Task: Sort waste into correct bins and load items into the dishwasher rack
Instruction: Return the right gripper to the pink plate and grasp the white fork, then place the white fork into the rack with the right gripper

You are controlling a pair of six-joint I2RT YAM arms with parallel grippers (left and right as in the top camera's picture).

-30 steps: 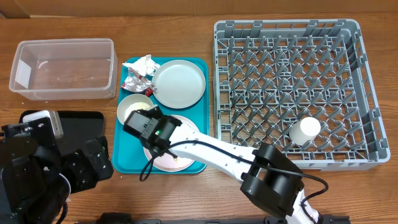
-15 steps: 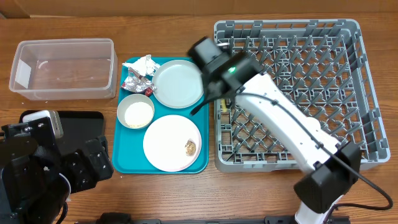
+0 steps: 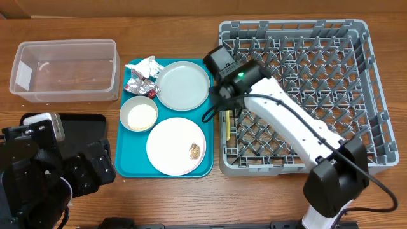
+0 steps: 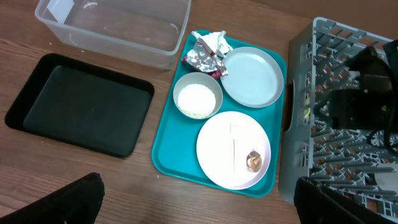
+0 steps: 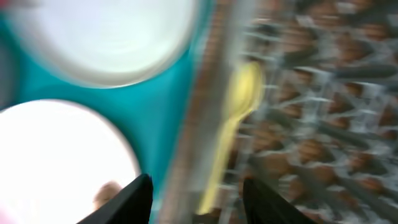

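My right gripper (image 3: 227, 77) (image 5: 199, 205) hangs open and empty over the left edge of the grey dishwasher rack (image 3: 356, 38). The pale-yellow utensil (image 3: 228, 125) (image 5: 231, 124) lies in the rack below it. On the teal tray sit the grey plate (image 3: 183, 85), the grey bowl (image 3: 138, 115) holding rice, the pale plate (image 3: 172, 146) with a brown scrap (image 3: 194, 151), the white napkin (image 3: 147, 65) and the foil wrapper (image 3: 138, 84). My left gripper (image 4: 199, 211) is open above the table's front. The white cup is hidden behind my right arm.
The clear tub (image 3: 63, 89) stands at the back left. The black tray (image 3: 86, 121) (image 4: 81, 102) lies in front of it, partly under my left arm (image 3: 44, 168). The teal tray (image 3: 124, 162) lies between the bins and the rack.
My right arm swung from the pale plate to the rack's left edge. The yellow utensil now lies in the rack, let go. The left arm has not moved.
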